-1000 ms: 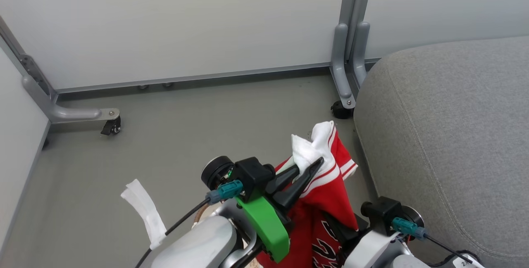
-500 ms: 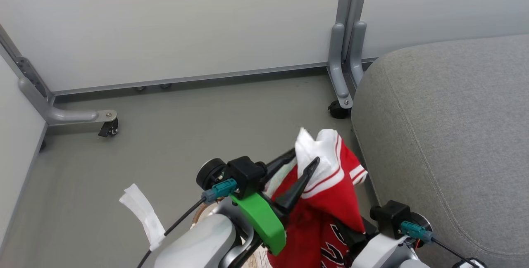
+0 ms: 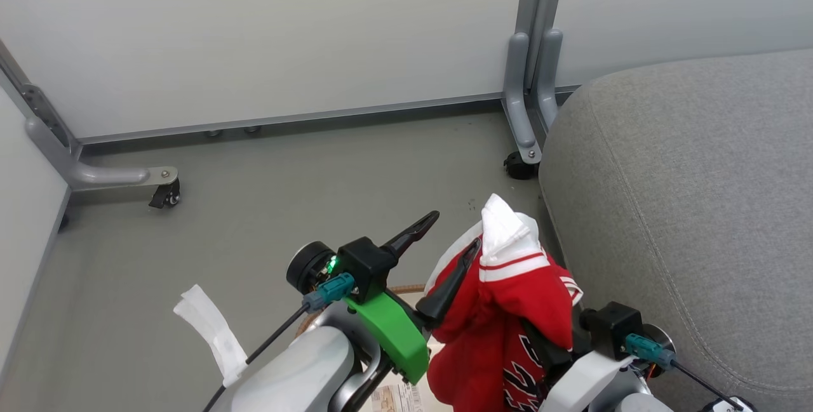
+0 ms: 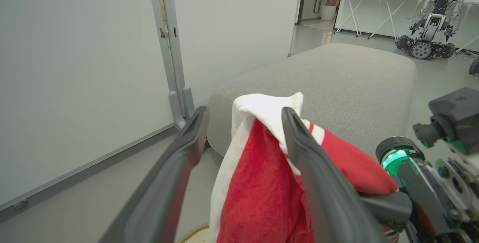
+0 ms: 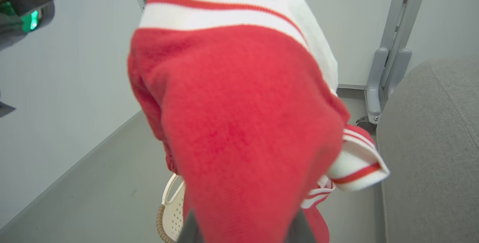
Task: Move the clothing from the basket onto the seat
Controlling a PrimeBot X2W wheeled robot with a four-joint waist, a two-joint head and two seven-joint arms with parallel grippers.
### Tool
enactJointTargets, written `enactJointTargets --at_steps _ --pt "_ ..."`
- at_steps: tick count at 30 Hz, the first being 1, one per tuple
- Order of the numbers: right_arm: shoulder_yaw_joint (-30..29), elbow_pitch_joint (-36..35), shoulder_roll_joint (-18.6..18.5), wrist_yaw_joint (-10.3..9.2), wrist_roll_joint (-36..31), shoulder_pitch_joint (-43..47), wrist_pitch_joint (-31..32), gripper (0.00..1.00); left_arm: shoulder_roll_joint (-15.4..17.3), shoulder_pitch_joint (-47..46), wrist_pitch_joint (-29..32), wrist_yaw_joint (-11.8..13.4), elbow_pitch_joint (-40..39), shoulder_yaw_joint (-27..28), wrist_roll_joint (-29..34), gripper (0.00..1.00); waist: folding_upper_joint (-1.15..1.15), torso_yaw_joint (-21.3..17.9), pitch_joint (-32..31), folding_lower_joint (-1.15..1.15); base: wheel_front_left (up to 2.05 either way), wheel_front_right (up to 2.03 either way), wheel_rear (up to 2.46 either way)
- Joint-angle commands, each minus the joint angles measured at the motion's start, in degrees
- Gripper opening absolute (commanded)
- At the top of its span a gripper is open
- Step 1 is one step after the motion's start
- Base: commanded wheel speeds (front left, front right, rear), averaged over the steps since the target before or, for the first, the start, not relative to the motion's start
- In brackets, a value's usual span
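The jersey (image 3: 508, 310) hangs above the basket (image 5: 169, 209), just beside the seat (image 3: 686, 196). It drapes over the right gripper (image 3: 543, 352) and hides its fingers, which grip the cloth. The left gripper (image 3: 455, 229) is wide open with one finger against the cloth, and a partition foot (image 3: 522, 145) stands by the seat's edge.

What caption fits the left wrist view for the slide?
Left gripper, fingers spread, beside the hanging red-and-white soft jersey, large rounded grey woven-fabric seat behind it.
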Motion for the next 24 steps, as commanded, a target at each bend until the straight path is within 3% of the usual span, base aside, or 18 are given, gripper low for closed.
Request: enactJointTargets --at_steps 1,24 --pt "-0.15 -0.04 0.23 0.01 -0.39 0.69 -0.18 0.0 0.64 -0.49 -0.2 0.35 0.16 -0.11 0.26 1.0 0.0 -0.08 0.05 0.0 0.0 0.0 0.0" --pt "-2.71 -1.53 0.34 0.01 -1.96 -0.47 -0.18 0.0 1.4 -0.48 -0.69 1.01 0.01 -0.28 0.3 1.0 0.0 -2.46 2.27 0.0 0.0 0.0 0.0"
